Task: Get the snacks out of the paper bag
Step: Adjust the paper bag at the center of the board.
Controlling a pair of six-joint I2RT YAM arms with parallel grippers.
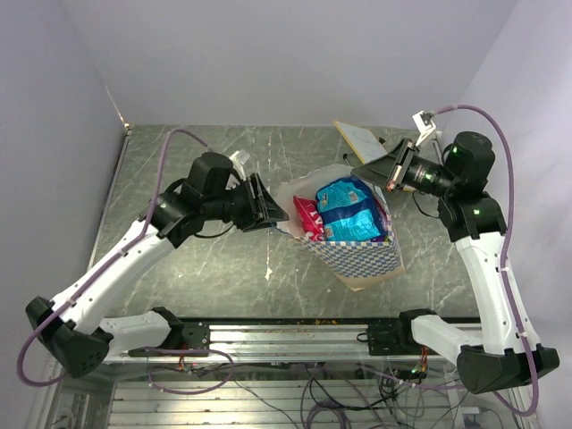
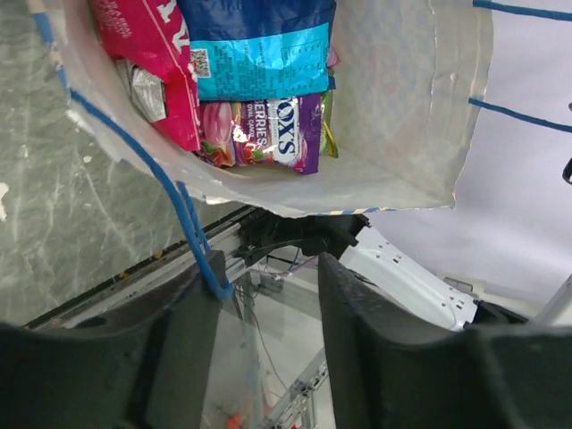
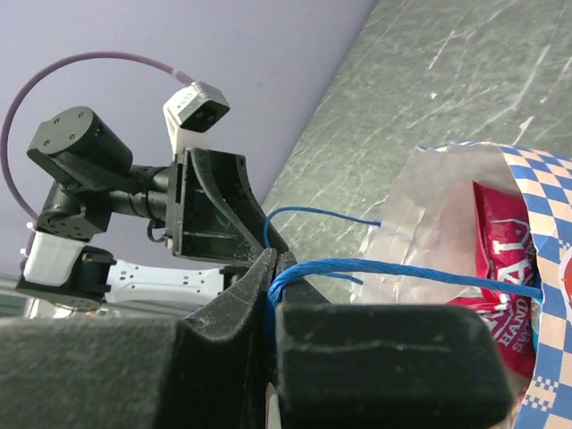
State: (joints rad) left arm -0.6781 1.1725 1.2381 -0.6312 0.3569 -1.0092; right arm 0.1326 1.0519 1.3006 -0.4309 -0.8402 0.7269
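Left pincer (image 2: 273, 273): jaws wide, gripping nothing. A thin blue string handle (image 2: 174, 192) is hooked over one of its fingers, not clamped.

Straight ahead and close, the mouth of the blue-and-white checkered paper bag (image 1: 362, 259) faces this pincer. All the snacks I can see are inside it:
- red-pink glossy packet (image 2: 147, 54) on the handle side
- larger blue glossy packet (image 2: 259, 45) beside it
- purple berry-print packet (image 2: 268, 130) in front of both, closest to the fingertips

Red-pink and blue run lengthways into the bag, away from the pincer. Purple lies crosswise.

Right pincer (image 3: 273, 277), at the bag's far side: jaws pinched on the other blue string handle (image 3: 402, 268), string pulled straight.

Judgement: the left arm is free and nearer the mouth, so it reaches in. Purple first.
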